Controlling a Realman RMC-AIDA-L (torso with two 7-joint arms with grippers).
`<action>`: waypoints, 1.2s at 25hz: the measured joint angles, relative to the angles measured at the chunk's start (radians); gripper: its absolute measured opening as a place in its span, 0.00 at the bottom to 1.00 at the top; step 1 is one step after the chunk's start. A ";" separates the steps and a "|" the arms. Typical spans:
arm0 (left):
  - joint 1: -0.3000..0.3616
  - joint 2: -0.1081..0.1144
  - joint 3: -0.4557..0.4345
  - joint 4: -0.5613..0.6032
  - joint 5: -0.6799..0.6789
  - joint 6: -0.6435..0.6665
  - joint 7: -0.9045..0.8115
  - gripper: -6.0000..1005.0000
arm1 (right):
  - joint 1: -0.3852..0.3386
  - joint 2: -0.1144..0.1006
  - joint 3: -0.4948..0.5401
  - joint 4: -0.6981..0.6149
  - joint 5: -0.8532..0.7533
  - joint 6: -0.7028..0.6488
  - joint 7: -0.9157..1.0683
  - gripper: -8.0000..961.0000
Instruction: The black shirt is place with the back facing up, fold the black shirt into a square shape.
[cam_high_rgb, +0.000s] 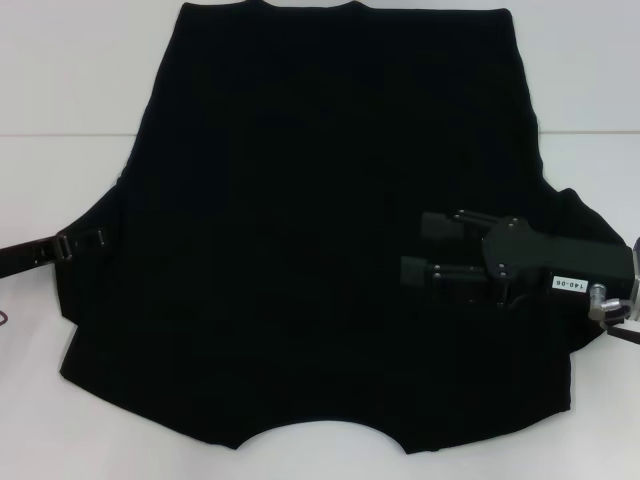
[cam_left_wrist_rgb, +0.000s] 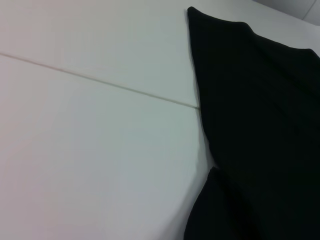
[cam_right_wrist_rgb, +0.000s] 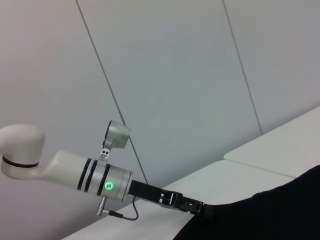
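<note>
White table with thin seam, pale panelled wall behind

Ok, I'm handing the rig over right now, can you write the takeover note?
Right gripper: open, holding nothing, over the shirt's right side beside the sleeve.
Left gripper: at the left sleeve's edge.
Shirt: spread out on the table, neckline toward the robot.
Done: no fold visible.
Left: fold sleeves and body into a square.
</note>
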 joint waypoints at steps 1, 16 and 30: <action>0.000 0.000 0.000 0.000 0.000 0.000 0.000 0.84 | 0.000 0.000 0.000 0.000 0.000 0.000 0.000 0.96; -0.001 0.000 0.033 0.012 0.027 -0.006 0.010 0.59 | 0.001 -0.004 0.001 0.000 0.010 -0.002 0.000 0.96; -0.006 0.003 0.030 0.022 0.052 -0.015 0.016 0.23 | -0.006 -0.004 0.002 0.000 0.016 -0.006 0.000 0.96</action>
